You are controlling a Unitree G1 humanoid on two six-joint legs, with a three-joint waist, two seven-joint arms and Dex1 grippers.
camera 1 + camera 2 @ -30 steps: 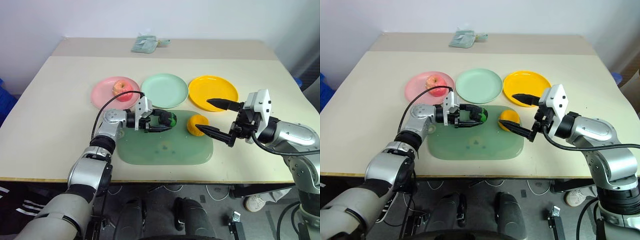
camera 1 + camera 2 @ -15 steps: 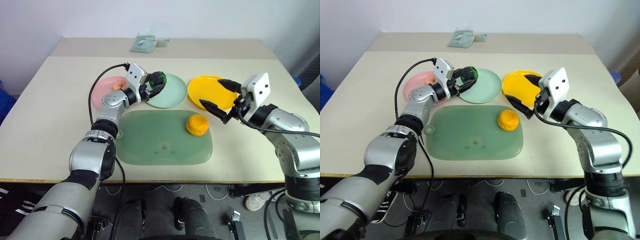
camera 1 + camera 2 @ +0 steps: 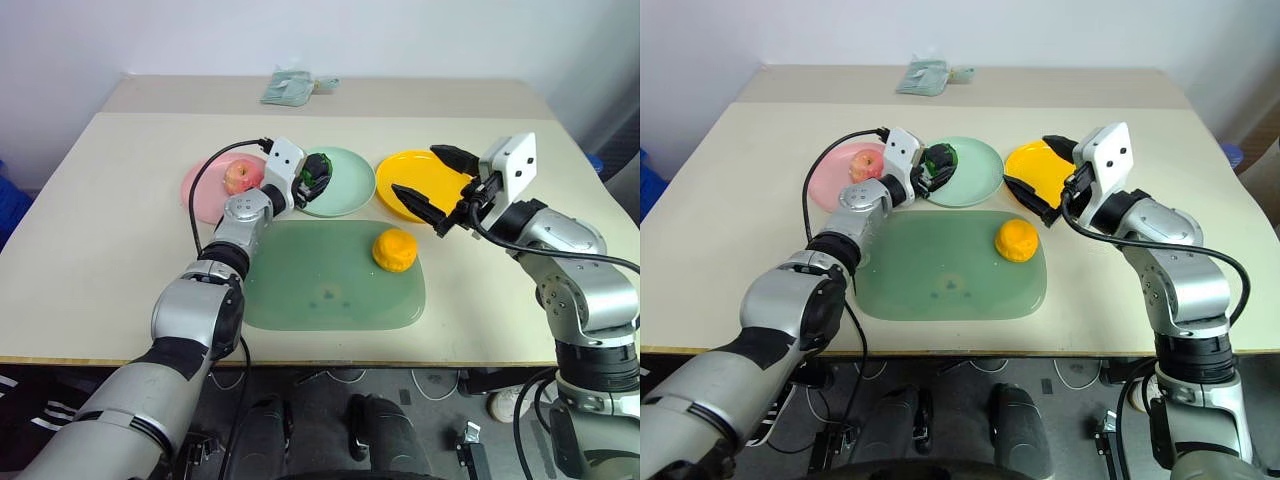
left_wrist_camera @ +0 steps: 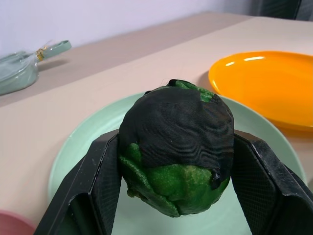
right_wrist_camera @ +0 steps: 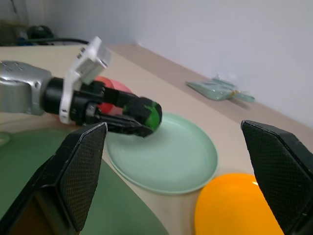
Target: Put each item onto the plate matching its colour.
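Black fingers of the left gripper [image 4: 176, 161] are clamped on either side of the dark green lumpy ball [image 4: 177, 146], which hangs over the near-left part of the mint green plate [image 3: 345, 190]. That hold looks like the last stage of a delivery: the ball is over its matching colour and, by my reading, only needs lowering and letting go. The right gripper [image 3: 432, 183] hovers with its jaws spread wide and nothing between them, over the near edge of the yellow plate [image 3: 410, 176], probably waiting its turn for the orange-yellow fruit [image 3: 395, 249]. That fruit sits on the right part of the large green mat [image 3: 320, 290], just in front of the yellow plate and apart from both grippers. The pink-red apple [image 3: 238, 177] already rests on the pink plate [image 3: 200, 190], beside the left wrist. A cable loops from that wrist over the pink plate. Farther back lies a pale green packet [image 3: 290, 86], well clear. Nothing blocks the drop onto the mint plate.
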